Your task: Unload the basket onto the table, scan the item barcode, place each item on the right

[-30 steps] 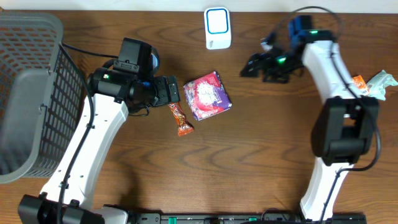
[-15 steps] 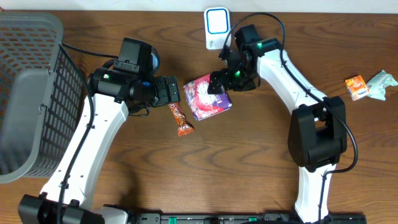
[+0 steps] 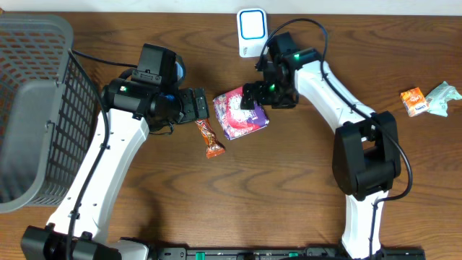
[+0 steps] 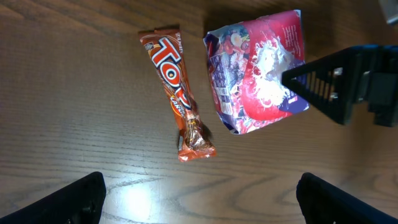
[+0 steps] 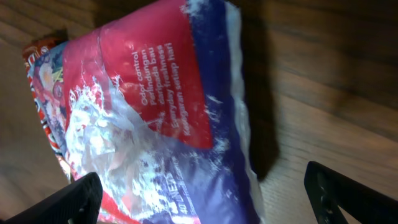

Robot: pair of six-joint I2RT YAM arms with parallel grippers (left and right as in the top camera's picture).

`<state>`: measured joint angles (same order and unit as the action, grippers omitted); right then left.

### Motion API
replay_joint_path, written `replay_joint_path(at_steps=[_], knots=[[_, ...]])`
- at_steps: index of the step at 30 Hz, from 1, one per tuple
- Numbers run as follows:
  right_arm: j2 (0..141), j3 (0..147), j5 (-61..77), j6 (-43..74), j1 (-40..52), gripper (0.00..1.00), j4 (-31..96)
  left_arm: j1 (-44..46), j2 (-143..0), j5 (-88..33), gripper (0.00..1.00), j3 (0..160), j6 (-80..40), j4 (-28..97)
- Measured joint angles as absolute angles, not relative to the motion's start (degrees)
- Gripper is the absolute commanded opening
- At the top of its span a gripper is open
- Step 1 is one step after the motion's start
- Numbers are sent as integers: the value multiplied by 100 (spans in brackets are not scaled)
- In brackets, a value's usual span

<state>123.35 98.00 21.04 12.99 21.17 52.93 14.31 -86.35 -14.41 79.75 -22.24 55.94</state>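
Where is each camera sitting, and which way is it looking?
Overhead: above the brown wooden table, looking straight down; shows the left arm, right arm, grey mesh basket, white scanner box, orange candy bar and red-and-purple glossy packet.
Left wrist: on the left arm, facing down at the candy bar and packet; dark tips of the open left claw fill the bottom corners.
Right wrist: on the right arm, close above the packet; open right claw tips in the bottom corners.
Shared: all three see the packet.
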Motion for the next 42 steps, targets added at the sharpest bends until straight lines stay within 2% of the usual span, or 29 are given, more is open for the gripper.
replay_joint_path(at_steps=[2,3,7,8,11,13,14,17,19,22,30,35,42], knots=[[12335,9677,2104,1304,2156,99,5070,1431,-8635,-1441,98,7975,-2224,5594],[12335,9623,2112,1308,2167,96,4974,1431,-8635,-1441,98,7975,-2224,5594],[12335,9365,2200,1310,2167,67,4637,1431,-8635,-1441,98,7975,-2224,5594],[12335,9308,2237,1321,2167,62,4584,1431,-8635,-1441,98,7975,-2224,5594],[12335,9155,2408,1361,2169,59,4392,1431,-8635,-1441,98,7975,-2224,5594],[12335,9032,2497,1354,2185,52,4263,1431,-8635,-1441,98,7975,-2224,5594],[12335,8969,2523,1341,2198,47,4211,1431,-8635,-1441,98,7975,-2224,5594],[12326,8737,2578,1341,2270,17,4021,1431,-8635,-1441,98,7975,-2224,5594],[12300,8635,2639,1413,2314,8,3933,1431,-8635,-1441,98,7975,-2224,5594],[12254,8576,2665,1466,2377,1,3938,1431,-8635,-1441,98,7975,-2224,5594],[12250,8604,2742,1531,2368,1,4309,1431,-8635,-1441,98,7975,-2224,5594],[12261,9045,2340,1522,2150,1,5435,1431,-8635,-1439,98,7975,-2224,5592],[12304,10545,816,1184,1688,1,7161,1431,-8635,-1439,98,7975,-2224,5594]])
